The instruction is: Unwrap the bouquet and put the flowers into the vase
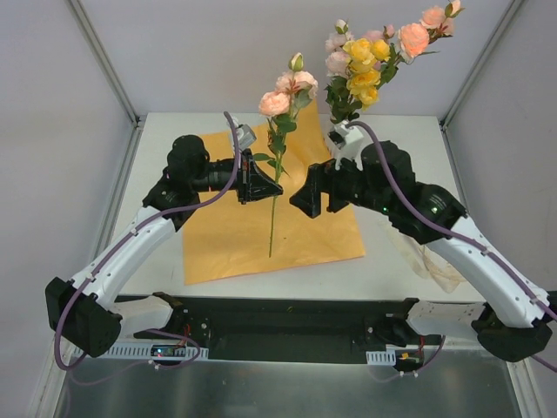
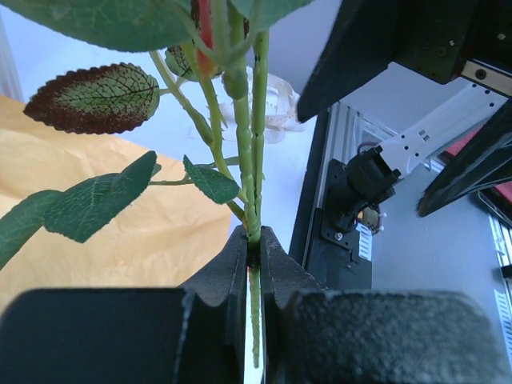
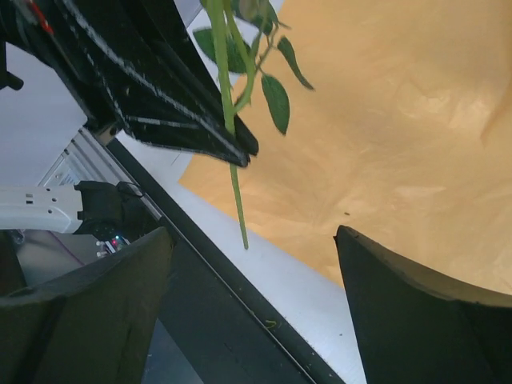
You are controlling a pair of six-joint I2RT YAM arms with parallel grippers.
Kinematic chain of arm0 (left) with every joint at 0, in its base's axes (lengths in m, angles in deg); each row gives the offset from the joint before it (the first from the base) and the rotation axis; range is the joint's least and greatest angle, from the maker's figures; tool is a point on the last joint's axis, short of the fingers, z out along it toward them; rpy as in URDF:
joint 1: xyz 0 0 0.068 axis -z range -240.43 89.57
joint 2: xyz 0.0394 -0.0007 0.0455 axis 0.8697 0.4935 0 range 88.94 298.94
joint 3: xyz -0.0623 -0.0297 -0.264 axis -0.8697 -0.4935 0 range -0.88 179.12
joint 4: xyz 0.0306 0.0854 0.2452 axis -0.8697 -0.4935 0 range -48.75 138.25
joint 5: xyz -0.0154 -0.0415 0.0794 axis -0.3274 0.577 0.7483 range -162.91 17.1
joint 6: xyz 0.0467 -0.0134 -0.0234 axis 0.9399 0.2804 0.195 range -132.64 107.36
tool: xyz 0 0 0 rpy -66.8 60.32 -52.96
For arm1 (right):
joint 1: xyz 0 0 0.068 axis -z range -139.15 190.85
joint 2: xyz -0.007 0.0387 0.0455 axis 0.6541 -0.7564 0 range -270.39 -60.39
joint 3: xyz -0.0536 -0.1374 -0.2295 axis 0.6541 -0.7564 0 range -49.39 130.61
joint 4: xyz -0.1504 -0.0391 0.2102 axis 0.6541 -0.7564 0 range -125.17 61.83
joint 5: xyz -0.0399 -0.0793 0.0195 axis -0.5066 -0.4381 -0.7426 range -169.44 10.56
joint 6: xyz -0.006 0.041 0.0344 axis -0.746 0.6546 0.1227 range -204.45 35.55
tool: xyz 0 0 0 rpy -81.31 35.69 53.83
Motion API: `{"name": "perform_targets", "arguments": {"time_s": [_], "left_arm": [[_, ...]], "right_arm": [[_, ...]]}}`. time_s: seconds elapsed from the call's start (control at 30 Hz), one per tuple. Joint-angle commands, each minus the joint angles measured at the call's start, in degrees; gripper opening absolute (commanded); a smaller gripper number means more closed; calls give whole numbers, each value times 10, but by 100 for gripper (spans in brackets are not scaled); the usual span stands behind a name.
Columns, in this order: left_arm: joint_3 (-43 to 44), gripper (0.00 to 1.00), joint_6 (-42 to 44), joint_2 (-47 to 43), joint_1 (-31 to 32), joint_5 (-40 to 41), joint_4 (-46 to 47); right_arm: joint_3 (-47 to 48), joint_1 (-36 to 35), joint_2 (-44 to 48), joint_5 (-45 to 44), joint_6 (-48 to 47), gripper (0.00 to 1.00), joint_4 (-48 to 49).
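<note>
my left gripper (image 2: 254, 240) clamped tight on one flower stem (image 1: 272, 225), upright above single orange paper sheet (image 1: 222, 239); two pink blooms on top. my right gripper (image 3: 252, 272) gaping wide, holding nothing, just beside stem. second flower cluster (image 1: 365, 70) behind right arm.

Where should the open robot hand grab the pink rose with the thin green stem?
The pink rose's thin green stem hangs straight and bare below the shut left gripper; leaves crowd it above. So probably best: the open right gripper takes that lower stretch from the right side, one finger either side, above the flat orange paper sheet.
</note>
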Motion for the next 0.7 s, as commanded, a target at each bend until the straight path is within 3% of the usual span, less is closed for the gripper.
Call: {"name": "perform_targets", "arguments": {"time_s": [0.0,0.2,0.67], "left_arm": [[-5,0,33,-16,17,-23,-3],[-5,0,32,-13,21,-16,-10],[-8,0,30,-4,30,-9,-13]], "right_arm": [[35,0,-39,45,15,81,72],[12,-2,-53,-12,56,65,149],[-8,-2,-85,-16,80,46,190]]}}
